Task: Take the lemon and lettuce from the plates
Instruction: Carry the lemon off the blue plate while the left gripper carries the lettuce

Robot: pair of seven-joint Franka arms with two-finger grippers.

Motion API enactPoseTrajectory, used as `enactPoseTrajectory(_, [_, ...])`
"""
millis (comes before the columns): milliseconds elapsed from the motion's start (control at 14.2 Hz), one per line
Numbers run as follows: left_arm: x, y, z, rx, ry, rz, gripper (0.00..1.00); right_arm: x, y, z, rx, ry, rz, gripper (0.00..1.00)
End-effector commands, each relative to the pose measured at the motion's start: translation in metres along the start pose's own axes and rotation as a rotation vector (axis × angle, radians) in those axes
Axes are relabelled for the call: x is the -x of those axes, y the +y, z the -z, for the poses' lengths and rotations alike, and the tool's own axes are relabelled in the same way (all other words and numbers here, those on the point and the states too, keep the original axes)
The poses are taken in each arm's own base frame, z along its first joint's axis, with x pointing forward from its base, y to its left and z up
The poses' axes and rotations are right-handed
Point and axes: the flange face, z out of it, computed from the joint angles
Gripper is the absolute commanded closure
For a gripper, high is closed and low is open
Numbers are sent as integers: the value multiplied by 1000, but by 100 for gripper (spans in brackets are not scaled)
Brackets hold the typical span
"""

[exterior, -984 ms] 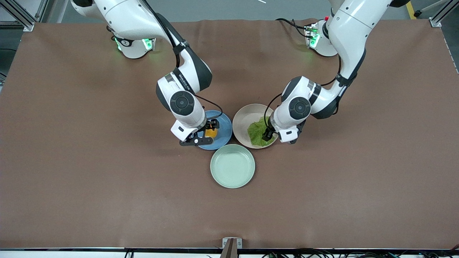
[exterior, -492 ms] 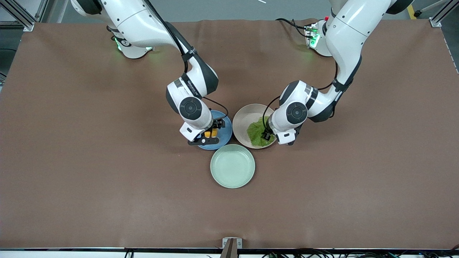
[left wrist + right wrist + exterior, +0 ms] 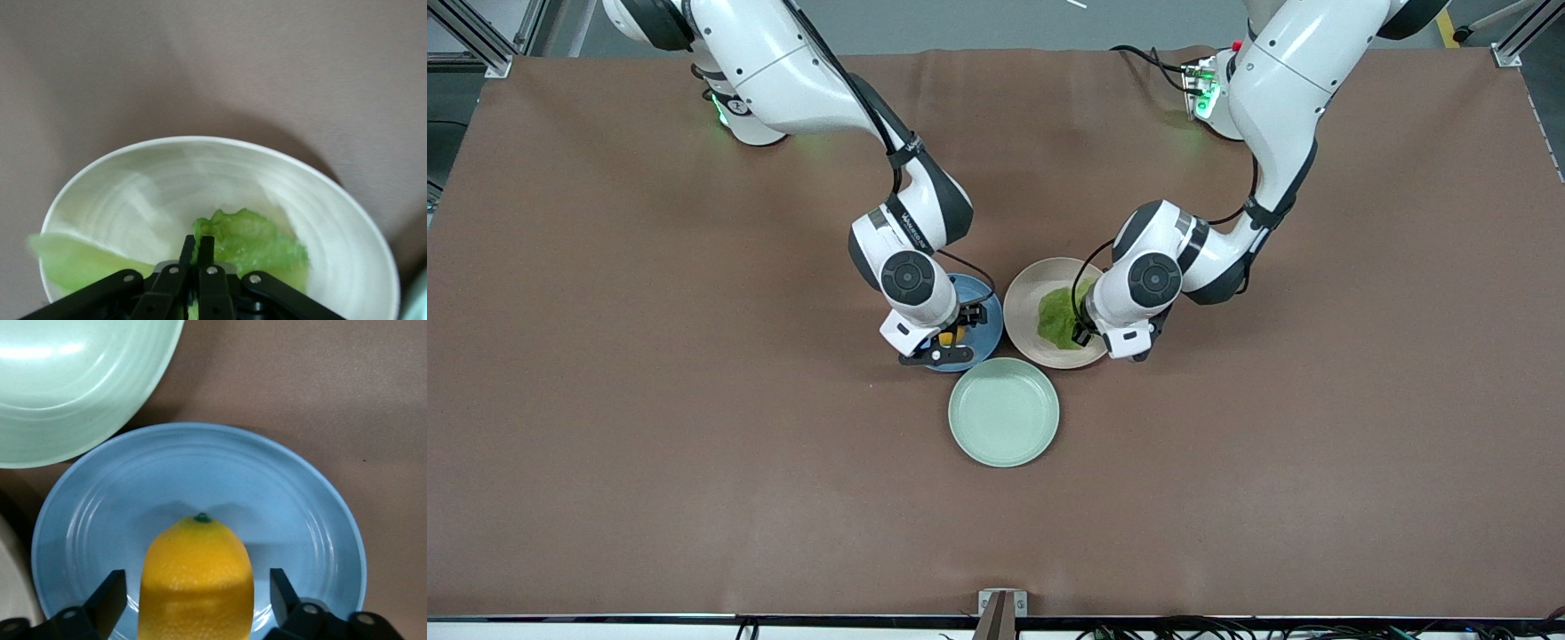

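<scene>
The yellow-orange lemon (image 3: 197, 577) lies on the blue plate (image 3: 300, 507), and only a sliver of it shows in the front view (image 3: 950, 336). My right gripper (image 3: 197, 603) is open and low over the blue plate (image 3: 983, 318). Its fingers straddle the lemon with a gap on each side. The green lettuce (image 3: 1056, 317) lies bunched on the beige plate (image 3: 1027, 293). My left gripper (image 3: 198, 245) is shut on the lettuce's ruffled edge (image 3: 250, 241), down on the beige plate (image 3: 133, 193). In the front view both grippers, right (image 3: 945, 341) and left (image 3: 1082, 334), are mostly hidden under their wrists.
An empty pale mint-green plate (image 3: 1004, 412) stands just nearer to the front camera than the two plates, almost touching both. Its rim also shows in the right wrist view (image 3: 67, 380). Brown table cloth (image 3: 694, 444) lies all around.
My left gripper has closed on the lettuce, and the leaf has bunched up toward the plate's middle. My right gripper has come down over the blue plate and now straddles the lemon.
</scene>
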Motion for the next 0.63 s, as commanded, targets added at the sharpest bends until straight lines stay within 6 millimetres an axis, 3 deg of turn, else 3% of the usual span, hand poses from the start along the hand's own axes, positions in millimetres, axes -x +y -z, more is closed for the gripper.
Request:
enactPoseTrajectory(0, [6,2,52,61,35,-23,100,1,0,3,-17,-10,-17,56])
enactPoseTrajectory(141, [3,-1,92,71,56,-38,100,4,-2,4,-16,-12,-15,70])
enactPoseTrajectory(211, [-9,0,114,64,62,-52,100,4,-3,4,-15,-13,-13,75])
enactPoseTrajectory(352, [-50,3,142,47,63,-48,100,7,-2,11,-5,-31,-9,80])
enactPoseTrajectory(422, [-71,4,152,57,66,-60,100,7,0,25,-1,-39,-9,80])
enactPoseTrajectory(562, [-118,1,169,69,121,-123,100,9,16,79,5,-51,-23,80])
